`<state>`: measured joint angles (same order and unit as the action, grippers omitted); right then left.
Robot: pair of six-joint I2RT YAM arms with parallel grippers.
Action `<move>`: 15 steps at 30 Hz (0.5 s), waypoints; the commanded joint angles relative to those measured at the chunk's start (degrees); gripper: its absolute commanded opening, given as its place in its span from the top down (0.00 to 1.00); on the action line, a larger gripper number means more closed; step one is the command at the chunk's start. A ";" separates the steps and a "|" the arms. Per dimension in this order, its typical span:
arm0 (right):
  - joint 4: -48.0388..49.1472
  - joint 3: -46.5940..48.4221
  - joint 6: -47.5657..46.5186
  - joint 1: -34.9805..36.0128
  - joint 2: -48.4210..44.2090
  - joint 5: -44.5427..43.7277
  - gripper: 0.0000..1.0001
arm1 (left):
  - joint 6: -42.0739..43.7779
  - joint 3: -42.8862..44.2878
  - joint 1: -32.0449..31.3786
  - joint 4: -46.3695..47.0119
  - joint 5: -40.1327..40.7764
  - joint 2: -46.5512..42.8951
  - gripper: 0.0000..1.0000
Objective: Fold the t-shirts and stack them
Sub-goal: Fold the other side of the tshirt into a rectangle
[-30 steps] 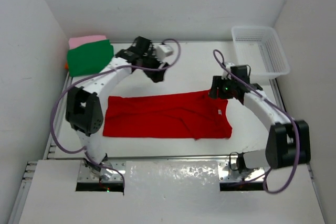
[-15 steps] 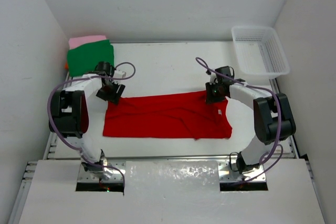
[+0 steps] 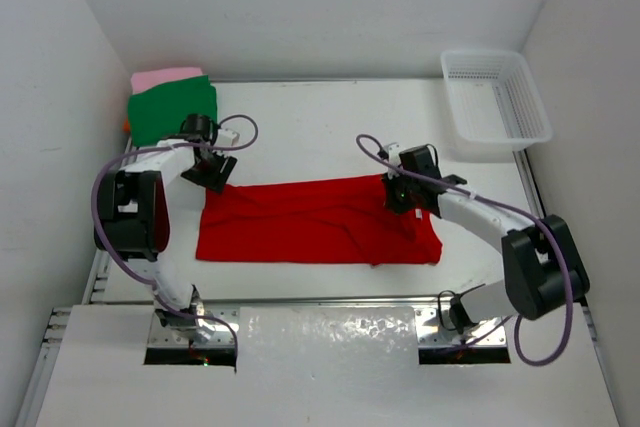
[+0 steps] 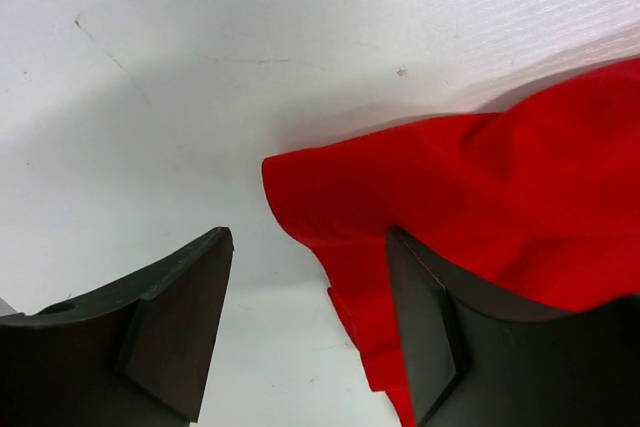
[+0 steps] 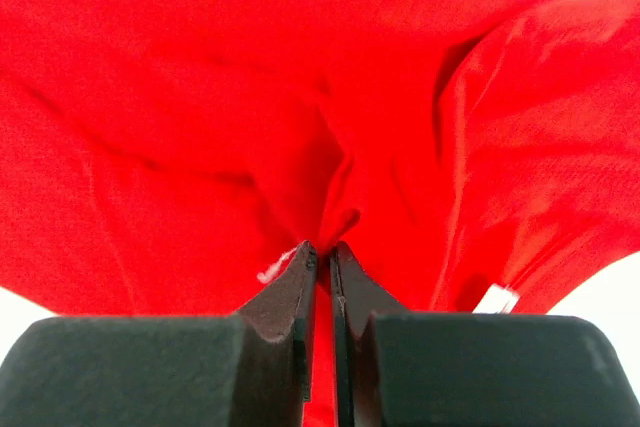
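The red t-shirt [image 3: 315,222] lies folded in a long band across the middle of the table. My left gripper [image 3: 213,180] is open just above its far left corner [image 4: 300,172]; one finger is over bare table, the other over red cloth. My right gripper [image 3: 398,197] is shut on a pinch of the red t-shirt [image 5: 330,227] in its right part, in from the far edge, near the collar. A folded green t-shirt [image 3: 172,110] lies on a pink one [image 3: 165,77] at the far left corner. A sliver of orange [image 3: 127,126] shows beneath them.
A white plastic mesh basket [image 3: 497,97] stands at the far right corner. White walls close in the table on the left, back and right. A metal rail runs along the near edge by the arm bases.
My left arm swung from the table's far middle down to the shirt's far left corner. My right gripper moved left and nearer over the shirt and closed on the cloth.
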<state>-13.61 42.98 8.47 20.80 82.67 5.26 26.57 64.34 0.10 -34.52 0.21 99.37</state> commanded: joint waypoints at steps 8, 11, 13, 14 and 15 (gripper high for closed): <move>7.53 -9.23 -3.63 4.41 -9.19 8.35 1.00 | 0.68 1.76 -0.10 1.48 0.85 0.91 0.39; 9.12 -9.76 -4.42 6.88 -9.81 12.84 1.00 | 0.77 2.02 1.31 1.39 1.02 0.91 0.39; 8.69 -10.02 -4.95 7.68 -9.99 15.64 1.00 | 0.77 2.02 1.31 1.48 1.20 0.82 0.39; 8.16 -10.37 -5.30 7.85 -10.08 16.71 1.00 | 0.77 2.02 1.31 1.39 1.29 0.74 0.39; 7.98 -10.55 -5.48 8.12 -10.08 17.93 1.00 | 0.85 2.02 1.31 1.30 1.11 0.73 0.39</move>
<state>-8.16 32.84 4.91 28.32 74.04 16.88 26.81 64.40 0.73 -34.48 1.04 100.51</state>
